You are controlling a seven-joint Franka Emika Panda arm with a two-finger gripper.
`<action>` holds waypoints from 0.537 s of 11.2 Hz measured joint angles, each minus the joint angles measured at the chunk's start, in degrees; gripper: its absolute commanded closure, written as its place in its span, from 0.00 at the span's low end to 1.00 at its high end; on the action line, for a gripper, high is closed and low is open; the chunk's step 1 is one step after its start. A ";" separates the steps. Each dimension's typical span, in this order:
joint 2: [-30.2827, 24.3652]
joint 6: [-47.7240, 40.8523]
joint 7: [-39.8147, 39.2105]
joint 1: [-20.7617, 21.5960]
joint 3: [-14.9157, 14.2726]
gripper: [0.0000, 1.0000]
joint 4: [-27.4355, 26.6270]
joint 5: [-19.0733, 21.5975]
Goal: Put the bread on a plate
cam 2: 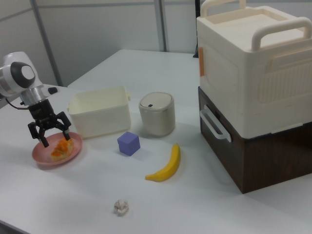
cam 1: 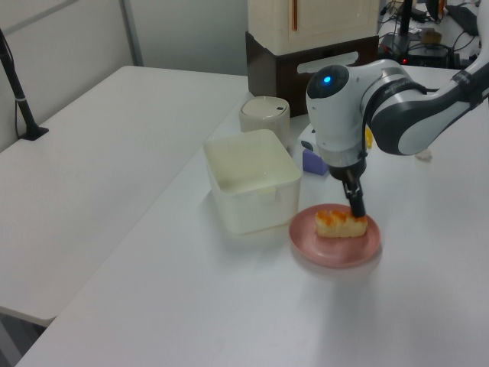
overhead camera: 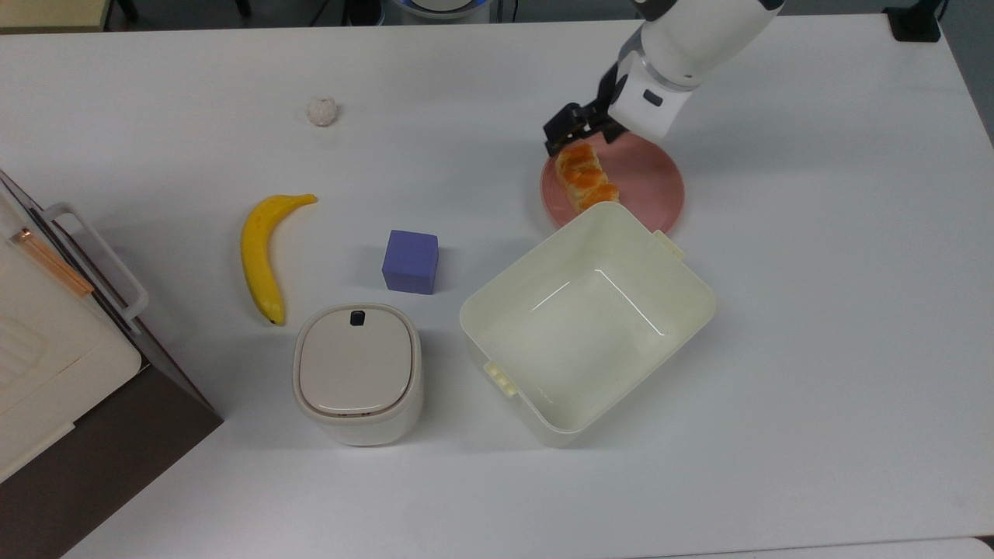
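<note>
One step left: by my reading the placing is done and only the withdrawal is left.
Tub (overhead camera: 587, 322): nearest in the top view, cream, empty; its far corner hides the near rim of the plate.
Bread (overhead camera: 584, 177): lying flat on the plate (overhead camera: 652, 180), toward the top view's left, just beside the tub corner; nothing grips it.
Hand (cam 2: 48, 130): fingers spread wide, empty, poised just above the bread; in the top view it sits over the plate's far-left rim.
How to finish well: lift straight up before any sideways travel, so a fingertip cannot catch the roll and drag it off the rim.
Edges: the tub wall stands close on the near side, so I would not swing that way while low.
Open room: bare table (overhead camera: 815, 233) beyond the plate and to the top view's right.
Well apart: cube (overhead camera: 410, 262), lidded bin (overhead camera: 357, 371), banana (overhead camera: 262, 252), white ball (overhead camera: 321, 111).
</note>
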 measured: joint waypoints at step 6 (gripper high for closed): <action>-5.57 -8.61 -26.11 -11.64 -2.95 0.00 1.35 -3.18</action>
